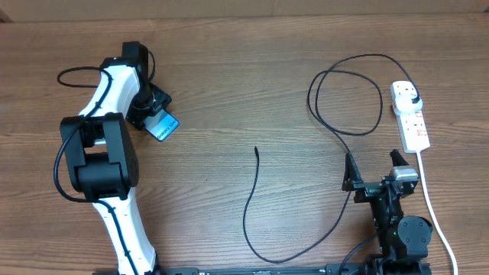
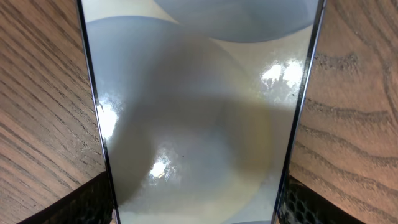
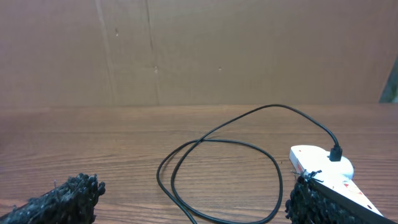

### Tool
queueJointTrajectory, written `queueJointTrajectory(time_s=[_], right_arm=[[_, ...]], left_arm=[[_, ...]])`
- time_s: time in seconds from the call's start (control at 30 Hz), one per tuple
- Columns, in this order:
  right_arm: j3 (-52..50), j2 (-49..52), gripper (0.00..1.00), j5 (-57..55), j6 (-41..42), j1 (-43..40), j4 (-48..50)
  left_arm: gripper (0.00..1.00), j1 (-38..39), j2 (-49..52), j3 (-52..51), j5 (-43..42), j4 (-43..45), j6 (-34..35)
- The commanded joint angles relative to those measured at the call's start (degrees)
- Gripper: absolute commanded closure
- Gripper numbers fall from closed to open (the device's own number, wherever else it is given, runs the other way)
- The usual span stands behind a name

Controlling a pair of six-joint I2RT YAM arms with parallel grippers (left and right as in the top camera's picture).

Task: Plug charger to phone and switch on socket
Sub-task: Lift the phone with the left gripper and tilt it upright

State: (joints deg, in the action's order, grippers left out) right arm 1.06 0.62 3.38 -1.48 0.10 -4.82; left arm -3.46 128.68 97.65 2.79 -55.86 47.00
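Left jaws clamp the phone (image 1: 163,127); right jaws gape empty near the socket (image 1: 412,126), the charger (image 1: 257,156) looped just before them

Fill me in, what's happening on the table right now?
The left gripper sits over the phone, jaws either side of its edges; whether it has a firm grip isn't clear. The right gripper is open and empty near the socket. The charger is plugged into the socket, but its connector tip lies loose mid-table, not in the phone.
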Motion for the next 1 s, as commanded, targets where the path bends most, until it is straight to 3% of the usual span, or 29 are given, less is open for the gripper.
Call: queueJointTrajectory(time_s=[0.0, 0.53, 0.8, 0.97], right_arm=[[-0.6, -0.5, 0.00, -0.7, 0.1, 0.3, 0.1], [-0.6, -0.5, 0.00, -0.7, 0.1, 0.3, 0.1], [-0.6, -0.5, 0.00, -0.7, 0.1, 0.3, 0.1], [-0.6, -0.5, 0.00, -0.7, 0.1, 0.3, 0.1]], left_arm=[[0.96, 0.4, 3.8, -2.0, -2.0, -0.9, 0.8], [0.95, 0.5, -6.1, 1.9, -3.5, -5.5, -0.7], [0.96, 0.5, -12.6, 1.9, -9.3, -5.5, -0.6], [0.96, 0.5, -15.9, 1.9, -19.0, -5.6, -0.6]])
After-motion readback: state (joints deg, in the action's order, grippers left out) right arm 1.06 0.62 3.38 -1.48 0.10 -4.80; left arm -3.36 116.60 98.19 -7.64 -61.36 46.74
